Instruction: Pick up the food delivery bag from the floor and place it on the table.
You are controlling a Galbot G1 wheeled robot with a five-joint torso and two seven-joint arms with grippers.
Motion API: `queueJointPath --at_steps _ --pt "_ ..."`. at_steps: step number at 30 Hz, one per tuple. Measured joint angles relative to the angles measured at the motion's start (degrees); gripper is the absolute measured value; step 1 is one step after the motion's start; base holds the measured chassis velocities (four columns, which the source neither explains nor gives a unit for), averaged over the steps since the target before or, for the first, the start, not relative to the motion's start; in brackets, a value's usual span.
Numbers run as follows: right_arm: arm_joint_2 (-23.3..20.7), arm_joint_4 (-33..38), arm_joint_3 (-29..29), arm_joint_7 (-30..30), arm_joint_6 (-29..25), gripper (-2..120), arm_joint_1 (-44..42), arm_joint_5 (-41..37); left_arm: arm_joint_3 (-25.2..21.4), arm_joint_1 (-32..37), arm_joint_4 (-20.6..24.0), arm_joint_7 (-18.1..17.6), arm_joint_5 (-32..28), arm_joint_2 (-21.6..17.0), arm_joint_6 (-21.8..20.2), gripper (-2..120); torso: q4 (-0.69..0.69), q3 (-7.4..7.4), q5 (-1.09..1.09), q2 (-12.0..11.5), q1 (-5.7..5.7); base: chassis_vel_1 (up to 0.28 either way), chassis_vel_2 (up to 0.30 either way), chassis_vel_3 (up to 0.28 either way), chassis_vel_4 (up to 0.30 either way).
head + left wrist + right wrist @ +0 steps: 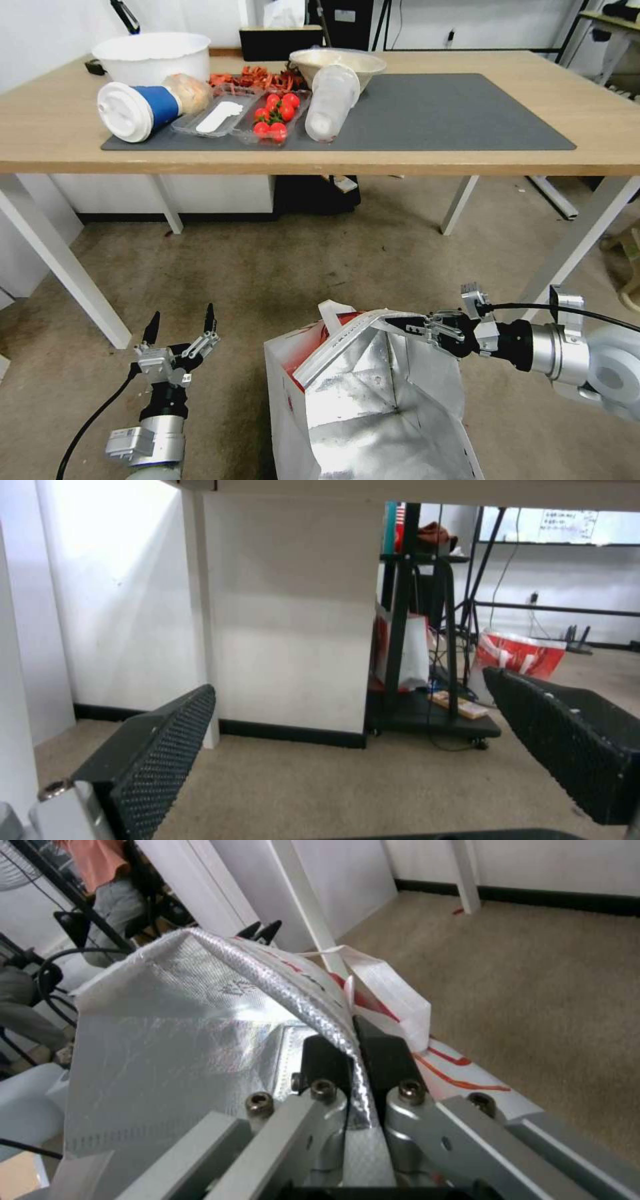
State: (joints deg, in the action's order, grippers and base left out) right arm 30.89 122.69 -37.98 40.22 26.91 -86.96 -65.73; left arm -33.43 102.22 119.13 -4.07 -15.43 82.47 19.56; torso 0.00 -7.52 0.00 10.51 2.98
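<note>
The bag (373, 400) stands open on the floor (280, 267), at about 6 o'clock from the desk (467, 157). The right gripper (400, 325) has its jaws pinched on the bag's foil rim, a thin single edge. That hold looks weak: the rim could slide out or crumple on the lift, and the bag might swing or tip. The left gripper (180, 325) hovers at the bag's 9 o'clock, jaws wide and holding nothing. Cups and trays crowd the desk's left half, so a low carry could knock them.

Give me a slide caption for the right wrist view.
Right gripper pinching the foil-lined rim of the delivery bag above the carpet.
</note>
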Motion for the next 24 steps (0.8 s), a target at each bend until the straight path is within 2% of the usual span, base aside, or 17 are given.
queueJointPath --at_steps 24 --pt "-0.45 0.25 0.0 0.55 -0.03 0 -0.09 0.49 -0.06 0.04 -0.05 -0.12 0.29 0.12 0.19 100 0.0 -4.28 0.0 5.64 1.35 0.0 0.0 0.0 0.0"
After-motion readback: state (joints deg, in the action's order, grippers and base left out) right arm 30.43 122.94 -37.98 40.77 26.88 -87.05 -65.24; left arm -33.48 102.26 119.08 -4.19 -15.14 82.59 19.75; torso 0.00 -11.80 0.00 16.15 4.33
